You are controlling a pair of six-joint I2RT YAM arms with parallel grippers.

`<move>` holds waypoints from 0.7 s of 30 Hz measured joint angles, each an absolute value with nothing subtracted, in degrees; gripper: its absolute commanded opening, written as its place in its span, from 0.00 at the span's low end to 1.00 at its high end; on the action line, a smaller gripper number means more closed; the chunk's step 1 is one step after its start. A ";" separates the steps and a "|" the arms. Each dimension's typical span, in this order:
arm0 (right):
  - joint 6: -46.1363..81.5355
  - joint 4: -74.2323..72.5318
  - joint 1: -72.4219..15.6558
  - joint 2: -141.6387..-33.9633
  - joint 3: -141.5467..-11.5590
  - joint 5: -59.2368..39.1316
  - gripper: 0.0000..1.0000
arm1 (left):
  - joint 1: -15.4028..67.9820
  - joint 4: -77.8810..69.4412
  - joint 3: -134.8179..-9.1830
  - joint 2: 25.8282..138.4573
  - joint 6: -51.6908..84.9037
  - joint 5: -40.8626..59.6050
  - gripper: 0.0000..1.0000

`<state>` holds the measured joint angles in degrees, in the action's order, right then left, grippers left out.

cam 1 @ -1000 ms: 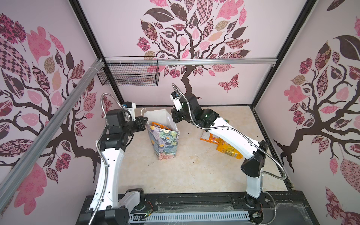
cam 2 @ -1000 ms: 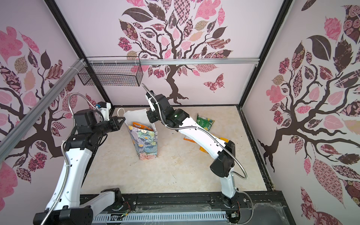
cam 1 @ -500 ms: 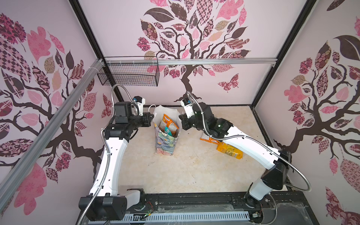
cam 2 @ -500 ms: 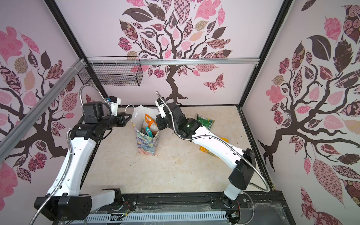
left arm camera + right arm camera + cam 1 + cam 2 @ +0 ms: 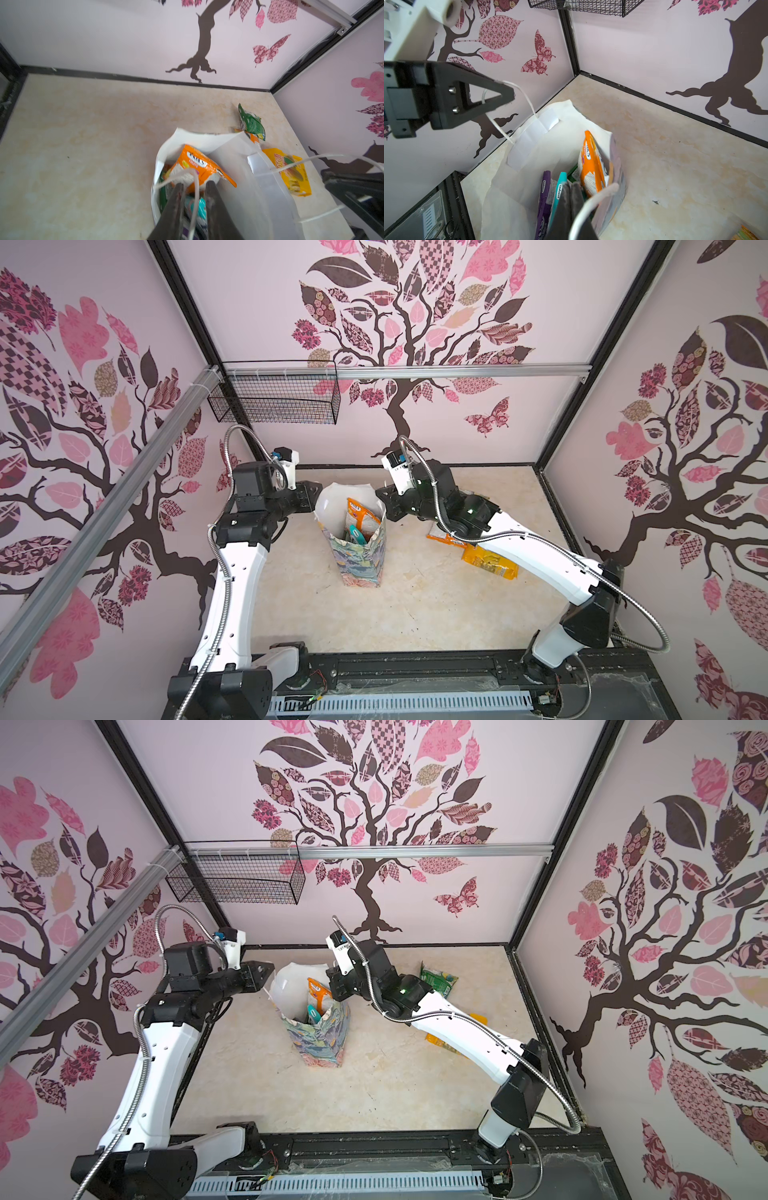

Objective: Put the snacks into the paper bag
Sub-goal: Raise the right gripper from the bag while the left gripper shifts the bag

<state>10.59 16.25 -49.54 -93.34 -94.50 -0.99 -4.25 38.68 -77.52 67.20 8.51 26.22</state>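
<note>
Left gripper (image 5: 194,185) parted around cord handle (image 5: 195,199) of paper bag (image 5: 228,158), right gripper (image 5: 571,186) pressed together at opposite rim

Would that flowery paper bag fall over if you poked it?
Probably floppy: the tall flowery paper bag has thin walls that bulge and crease. Being tall and narrow, it might tip, though the foil snack packets inside likely weigh its bottom down.

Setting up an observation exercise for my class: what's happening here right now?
Two robot arms flank the upright paper bag, one at each cord handle: the left gripper is slightly open around its cord, and the right gripper is shut. Several snacks stand inside; a green packet and a yellow packet lie outside on the table.
</note>
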 measured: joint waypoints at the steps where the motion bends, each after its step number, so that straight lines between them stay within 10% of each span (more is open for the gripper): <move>1: 10.48 16.32 -49.54 -93.34 -94.50 -0.99 0.01 | -4.97 38.09 -77.43 66.94 8.78 26.28 0.33; 10: 9.23 18.22 -49.43 -93.32 -95.85 -1.32 0.19 | -5.82 35.62 -76.79 66.65 9.54 28.49 0.20; 21: 8.51 19.79 -49.43 -93.30 -97.17 -1.58 0.29 | -5.85 50.54 -81.43 62.78 9.13 19.75 0.58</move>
